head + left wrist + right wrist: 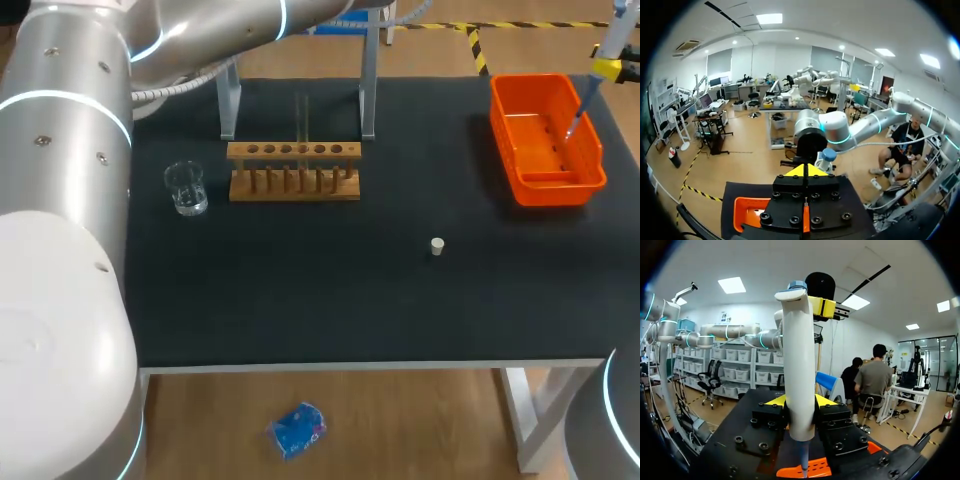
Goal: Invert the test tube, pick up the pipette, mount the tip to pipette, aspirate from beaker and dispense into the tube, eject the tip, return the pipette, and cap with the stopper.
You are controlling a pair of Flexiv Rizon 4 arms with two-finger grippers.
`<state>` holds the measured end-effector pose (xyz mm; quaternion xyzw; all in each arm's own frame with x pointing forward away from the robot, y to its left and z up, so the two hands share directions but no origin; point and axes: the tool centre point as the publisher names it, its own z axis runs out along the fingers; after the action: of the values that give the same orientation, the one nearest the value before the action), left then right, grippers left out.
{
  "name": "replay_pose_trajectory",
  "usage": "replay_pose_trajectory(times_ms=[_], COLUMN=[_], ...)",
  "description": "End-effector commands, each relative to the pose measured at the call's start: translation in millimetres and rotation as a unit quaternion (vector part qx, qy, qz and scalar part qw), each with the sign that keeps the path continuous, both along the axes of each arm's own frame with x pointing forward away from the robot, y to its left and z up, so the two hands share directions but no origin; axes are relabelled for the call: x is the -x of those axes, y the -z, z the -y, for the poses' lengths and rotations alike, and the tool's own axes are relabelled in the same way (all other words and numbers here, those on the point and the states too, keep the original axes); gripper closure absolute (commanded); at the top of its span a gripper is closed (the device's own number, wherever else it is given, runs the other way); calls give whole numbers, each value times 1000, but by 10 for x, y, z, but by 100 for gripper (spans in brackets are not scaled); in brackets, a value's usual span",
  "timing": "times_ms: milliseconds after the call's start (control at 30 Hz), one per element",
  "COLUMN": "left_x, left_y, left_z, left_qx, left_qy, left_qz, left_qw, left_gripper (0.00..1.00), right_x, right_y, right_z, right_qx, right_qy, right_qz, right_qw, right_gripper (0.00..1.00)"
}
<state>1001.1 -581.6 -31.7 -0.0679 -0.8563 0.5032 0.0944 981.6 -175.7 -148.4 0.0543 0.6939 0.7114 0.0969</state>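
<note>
The pipette [588, 95] was held by the right gripper's [800, 401] fingers over the orange bin [507, 150], far right; the left gripper's [807, 170] fingers were pressed together, empty. A tilted tip [574, 126] could be ejected past the bin's wall.

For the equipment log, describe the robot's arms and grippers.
Left arm and right arm: rounded silver tubes with glowing pale rings, a ribbed grey hose by the left. Left gripper and right gripper: black bolted blocks, yellow tips.
</note>
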Motion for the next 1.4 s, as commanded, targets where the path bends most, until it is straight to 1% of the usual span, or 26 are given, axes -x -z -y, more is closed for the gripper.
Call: replay_pose_trajectory(times_ms=[33,500,1000,1200,1400], left_x=[64,144,245,257,215], left_y=[13,74,45,105,168], left_z=[-27,-48,-59,-10,0], left_qx=[2,9,22,22,25], left_qy=[-5,-12,-16,-10,-11], left_qz=[1,-6,-4,-11,-17], left_qw=[1000,1000,1000,1000,999], left_gripper=[100,100,100,100,100], right_x=[-8,-8,-8,-8,-8], right_y=[0,0,0,0,0], right_z=[12,12,12,12,12], right_qx=[0,0,0,0,0], right_qy=[-2,-2,-2,-2,-2], right_qz=[0,0,0,0,0], right_qw=[1000,1000,1000,1000,1000], right_gripper=[100,100,100,100,100])
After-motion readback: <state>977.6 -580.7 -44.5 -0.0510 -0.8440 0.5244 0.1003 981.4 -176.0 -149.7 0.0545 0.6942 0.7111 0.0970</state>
